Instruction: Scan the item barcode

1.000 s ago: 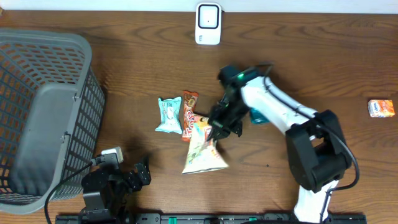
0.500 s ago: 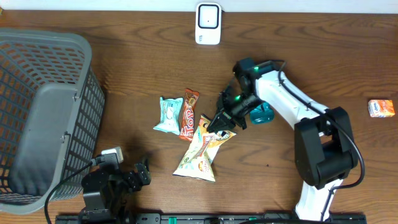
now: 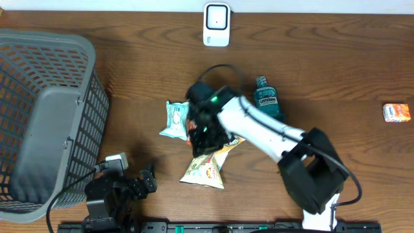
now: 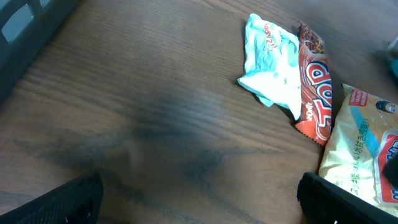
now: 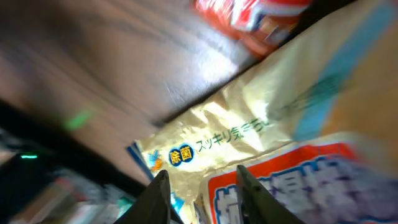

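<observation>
1. Desk (image 3: 336, 58): dark brown wood, carrying everything below.
2. Grey mesh basket (image 3: 96, 110): it fills the left edge of the desk, from the far corner almost to the near one.
3. Right arm (image 3: 265, 129): white with black joints, it reaches from the near edge across to the middle of the desk. The right gripper (image 5: 201, 173) hangs low over the snack bag, its two fingers slightly parted, the bag's print showing in the gap and nothing pinched.
4. Left gripper (image 4: 202, 196): it sits low at the near edge, close to the basket. Its fingers are spread wide with only bare wood between them.
5. Yellow snack bag (image 3: 206, 169): the item to scan lies flat around the middle of the desk, toward the near edge. Its upper end is under the right gripper and just beside the red bar.
6. Teal mouthwash bottle (image 3: 266, 102): it lies right of the gripper, cap toward the far edge.
7. White scanner (image 3: 217, 24): it stands at the middle of the far edge, well apart from the bag.
8. Pale blue packet (image 3: 174, 120): it lies left of the red bar, touching it.
9. Red bar (image 4: 314, 99): it lies between the packet and the bag.
10. Small orange box (image 3: 396, 112): alone near the right edge.
</observation>
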Controlling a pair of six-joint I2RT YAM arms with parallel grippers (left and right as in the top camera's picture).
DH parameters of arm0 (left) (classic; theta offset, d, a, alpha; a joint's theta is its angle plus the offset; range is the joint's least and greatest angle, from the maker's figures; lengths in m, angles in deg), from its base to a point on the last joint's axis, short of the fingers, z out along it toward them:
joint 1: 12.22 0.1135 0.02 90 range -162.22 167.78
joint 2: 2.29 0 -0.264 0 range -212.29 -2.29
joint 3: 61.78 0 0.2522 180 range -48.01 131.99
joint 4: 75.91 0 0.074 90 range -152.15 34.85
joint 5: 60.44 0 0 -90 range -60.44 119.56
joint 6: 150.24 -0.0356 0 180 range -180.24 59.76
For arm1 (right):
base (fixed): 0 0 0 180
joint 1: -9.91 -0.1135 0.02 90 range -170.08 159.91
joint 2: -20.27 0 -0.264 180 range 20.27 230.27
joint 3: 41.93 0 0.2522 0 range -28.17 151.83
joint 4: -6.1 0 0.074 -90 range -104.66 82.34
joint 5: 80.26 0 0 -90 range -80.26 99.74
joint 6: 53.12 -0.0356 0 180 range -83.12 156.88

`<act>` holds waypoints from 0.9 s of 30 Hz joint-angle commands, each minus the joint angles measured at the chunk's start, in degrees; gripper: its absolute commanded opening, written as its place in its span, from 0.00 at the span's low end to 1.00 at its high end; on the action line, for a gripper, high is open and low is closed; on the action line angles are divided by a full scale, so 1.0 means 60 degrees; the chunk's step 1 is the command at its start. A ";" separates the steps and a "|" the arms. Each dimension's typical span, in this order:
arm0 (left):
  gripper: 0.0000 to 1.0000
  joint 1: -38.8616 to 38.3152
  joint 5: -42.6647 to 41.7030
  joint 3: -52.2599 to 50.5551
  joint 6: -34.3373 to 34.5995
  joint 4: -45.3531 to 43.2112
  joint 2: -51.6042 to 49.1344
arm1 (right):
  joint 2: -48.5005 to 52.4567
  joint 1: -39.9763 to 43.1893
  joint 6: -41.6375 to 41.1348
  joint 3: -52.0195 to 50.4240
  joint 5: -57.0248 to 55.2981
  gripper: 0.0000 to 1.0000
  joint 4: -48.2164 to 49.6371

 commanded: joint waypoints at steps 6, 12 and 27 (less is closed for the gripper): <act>0.98 0.0040 -0.0004 -0.0029 0.0015 0.0685 0.0018 | 0.0131 -0.1741 0.0018 -0.1177 -0.1858 0.13 -0.0058; 0.98 0.0040 -0.0004 -0.0029 0.0015 0.0685 0.0018 | 0.0127 -0.1468 -0.0838 -0.1967 -0.3632 0.01 -0.1366; 0.98 0.0040 -0.0004 -0.0029 0.0015 0.0685 0.0018 | -0.0051 -0.0055 -0.1308 0.1832 -0.6623 0.47 -0.4218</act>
